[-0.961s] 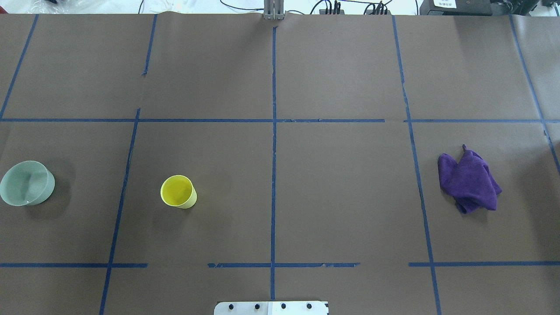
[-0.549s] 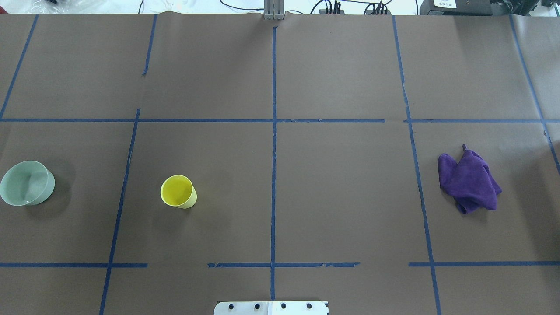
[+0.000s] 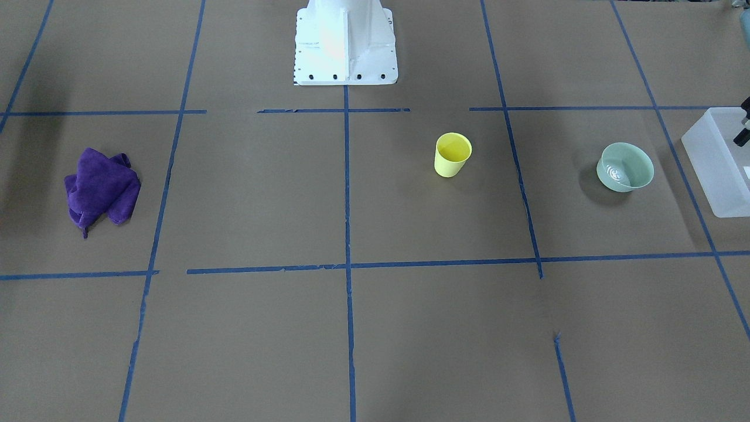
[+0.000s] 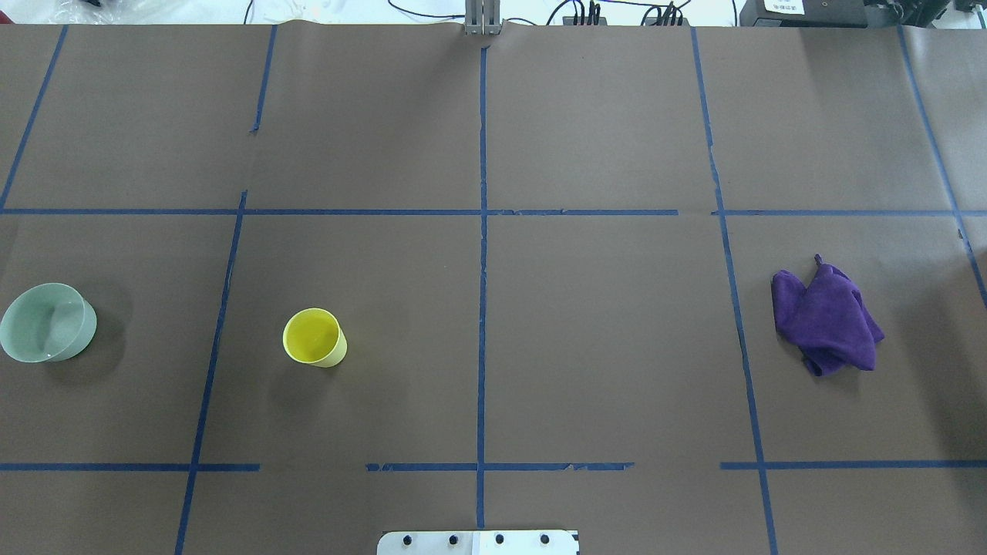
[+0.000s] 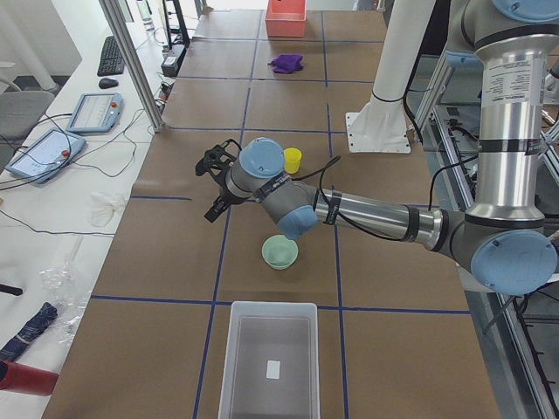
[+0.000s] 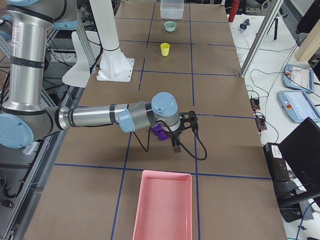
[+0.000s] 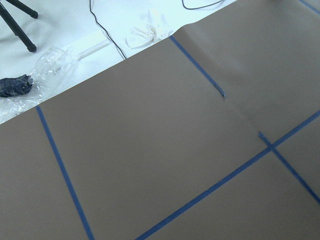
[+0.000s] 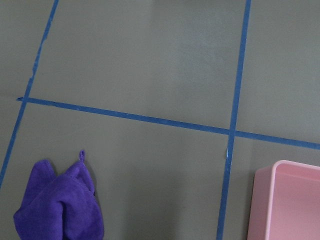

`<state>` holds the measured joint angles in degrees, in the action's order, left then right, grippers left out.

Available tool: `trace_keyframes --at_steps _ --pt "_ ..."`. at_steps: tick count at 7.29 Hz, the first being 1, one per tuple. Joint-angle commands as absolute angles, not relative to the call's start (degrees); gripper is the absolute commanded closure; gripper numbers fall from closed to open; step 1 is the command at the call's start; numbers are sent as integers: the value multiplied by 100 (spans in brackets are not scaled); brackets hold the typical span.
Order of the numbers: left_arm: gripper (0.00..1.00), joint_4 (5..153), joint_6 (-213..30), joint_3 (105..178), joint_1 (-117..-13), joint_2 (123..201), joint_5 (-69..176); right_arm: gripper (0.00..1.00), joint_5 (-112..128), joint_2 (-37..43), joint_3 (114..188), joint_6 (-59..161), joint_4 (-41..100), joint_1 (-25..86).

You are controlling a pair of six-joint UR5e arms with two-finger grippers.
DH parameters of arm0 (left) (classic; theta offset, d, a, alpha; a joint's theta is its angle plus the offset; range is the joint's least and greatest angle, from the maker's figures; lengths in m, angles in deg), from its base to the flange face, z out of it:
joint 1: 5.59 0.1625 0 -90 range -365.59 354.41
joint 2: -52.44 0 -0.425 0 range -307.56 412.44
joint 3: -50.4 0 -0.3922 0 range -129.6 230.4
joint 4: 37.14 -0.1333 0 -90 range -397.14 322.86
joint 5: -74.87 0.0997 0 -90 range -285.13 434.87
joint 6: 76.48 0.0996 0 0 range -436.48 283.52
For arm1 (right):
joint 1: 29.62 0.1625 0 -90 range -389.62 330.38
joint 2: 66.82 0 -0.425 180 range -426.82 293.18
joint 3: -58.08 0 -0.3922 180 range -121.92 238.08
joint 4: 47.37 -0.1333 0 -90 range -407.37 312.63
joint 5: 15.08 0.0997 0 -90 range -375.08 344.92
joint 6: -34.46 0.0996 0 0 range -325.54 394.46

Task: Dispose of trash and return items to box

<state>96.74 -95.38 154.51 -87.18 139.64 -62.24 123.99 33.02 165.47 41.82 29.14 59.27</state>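
Table surface: brown paper (image 4: pixel 601 347) marked into squares with blue tape lines (image 4: pixel 482 308). The white metal robot base (image 3: pixel 345 41) stands at the robot-side edge.

Task items:
- The small bright yellow plastic cup (image 4: pixel 314 338) stands upright, mouth up, on the robot's left half of the table. It touches nothing.
- The pale mint-green round bowl (image 4: pixel 46 322) sits upright farther toward the table's left end, well apart from the cup.
- The translucent frosted-white rectangular plastic bin (image 5: pixel 229 367) stands at the left end, near the bowl and not touching it. Neither the cup nor the bowl is inside it. A small white patch shows on its floor.

Other items:
- A crumpled purple cloth (image 4: pixel 826 324) lies on the robot's right half.
- A pink plastic tray (image 6: pixel 165 172) sits at the right end, near the cloth and apart from it.

Arms:
- The left gripper (image 5: pixel 214 183) hangs above the table toward the operators' side of the cup and bowl and holds nothing visible. Its fingers are spread wide. Its wrist camera shows paper, tape, the table's edge and some things beyond it.
- The right gripper (image 6: pixel 184 132) hangs near the purple cloth. Its fingers are spread wide, and it does not touch the cloth. Its wrist camera shows the cloth at lower left and a corner of the tray at lower right.
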Motion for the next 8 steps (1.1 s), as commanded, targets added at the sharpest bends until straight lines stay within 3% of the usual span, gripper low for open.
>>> trace_keyframes --at_steps 1,4,6,8 --pt "0 9795 -11262 16128 -7404 13910 -5219 0 12370 3303 16549 4973 2332 5547" --pt "0 9577 -13575 16711 -5293 13839 -3854 0 12362 3408 16540 5116 1671 5424" --pt "0 8054 -15103 16957 -4001 14423 -2624 0 12327 3408 16540 5116 1662 5370" --pt "19 7047 -16047 16844 -3286 15129 -1990 0 12239 3408 16540 5108 1662 5370"
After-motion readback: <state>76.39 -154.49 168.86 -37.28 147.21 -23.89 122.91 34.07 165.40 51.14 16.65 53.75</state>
